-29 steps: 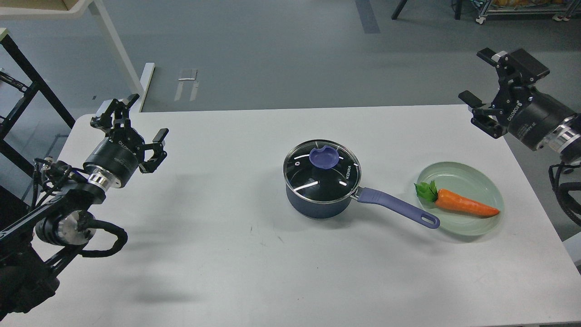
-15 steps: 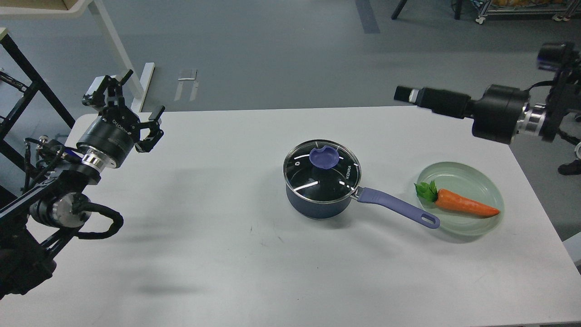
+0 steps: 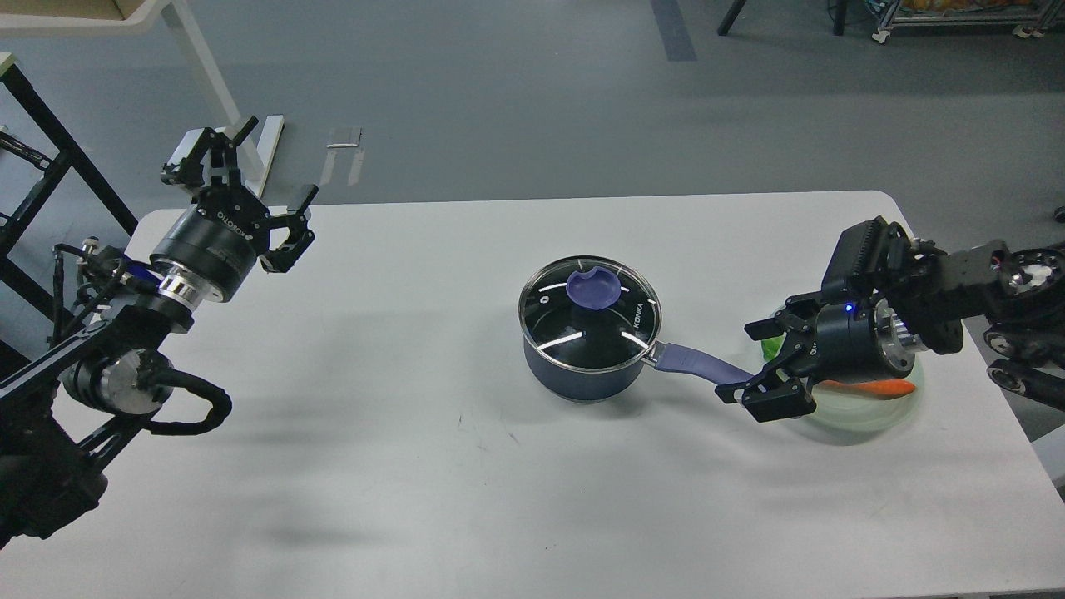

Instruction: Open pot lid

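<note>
A white counter (image 3: 416, 466) stands on a grey workshop floor, with a black frame and pale table legs off to the left.

The right gripper (image 3: 764, 359) has its jaws spread wide, one finger above and one below the far end of the pot handle (image 3: 695, 363). The handle tip sits in or just in front of the gap, and whether either finger touches it cannot be told. Behind that wrist lie a pale green plate (image 3: 865, 413) and a carrot (image 3: 874, 388), both mostly hidden by the arm.

The left gripper (image 3: 241, 187) hangs above the counter's far left corner, its jaws also apart and empty, well away from everything.

The dark blue pot (image 3: 582, 370) sits at mid-counter, handle pointing right. The glass lid (image 3: 589, 314) rests fully seated on it, with the purple knob (image 3: 592, 289) clear and untouched, so the lifting has not begun.

The likely step is bracing the handle. The risks from here:
- Closing off-centre on the rounded handle could twist or shove the pot, sliding it along the smooth counter.
- The right wrist is crowding the plate and could knock it or roll the carrot.
- The low, smooth knob offers little purchase, and a shallow pinch could slip and let the glass lid drop back.
</note>
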`<move>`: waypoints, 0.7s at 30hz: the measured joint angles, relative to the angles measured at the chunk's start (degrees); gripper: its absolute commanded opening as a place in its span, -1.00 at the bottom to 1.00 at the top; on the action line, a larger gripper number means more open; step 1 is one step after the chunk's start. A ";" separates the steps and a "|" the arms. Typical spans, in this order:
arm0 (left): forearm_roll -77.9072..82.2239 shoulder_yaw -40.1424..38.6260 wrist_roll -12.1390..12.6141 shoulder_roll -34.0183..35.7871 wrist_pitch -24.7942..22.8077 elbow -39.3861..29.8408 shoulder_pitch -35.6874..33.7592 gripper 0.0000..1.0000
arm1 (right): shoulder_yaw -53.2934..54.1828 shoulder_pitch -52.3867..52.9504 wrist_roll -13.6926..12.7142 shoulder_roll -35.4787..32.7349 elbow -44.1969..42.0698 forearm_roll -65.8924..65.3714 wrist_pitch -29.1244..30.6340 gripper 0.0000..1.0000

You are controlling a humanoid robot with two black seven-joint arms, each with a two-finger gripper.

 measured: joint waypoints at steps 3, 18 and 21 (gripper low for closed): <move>0.00 0.00 0.00 0.05 0.01 -0.58 0.02 0.99 | -1.24 -0.36 0.00 1.54 -0.98 -1.06 -0.24 0.84; 5.64 0.01 0.00 -0.08 0.17 -1.45 -0.52 0.99 | -2.65 -1.12 -0.01 2.55 -1.96 -1.08 -0.35 -0.47; 14.20 0.02 -0.80 -0.14 0.14 -1.43 -1.49 0.99 | -2.81 -1.21 -0.01 2.44 -1.96 -0.92 -0.56 -0.50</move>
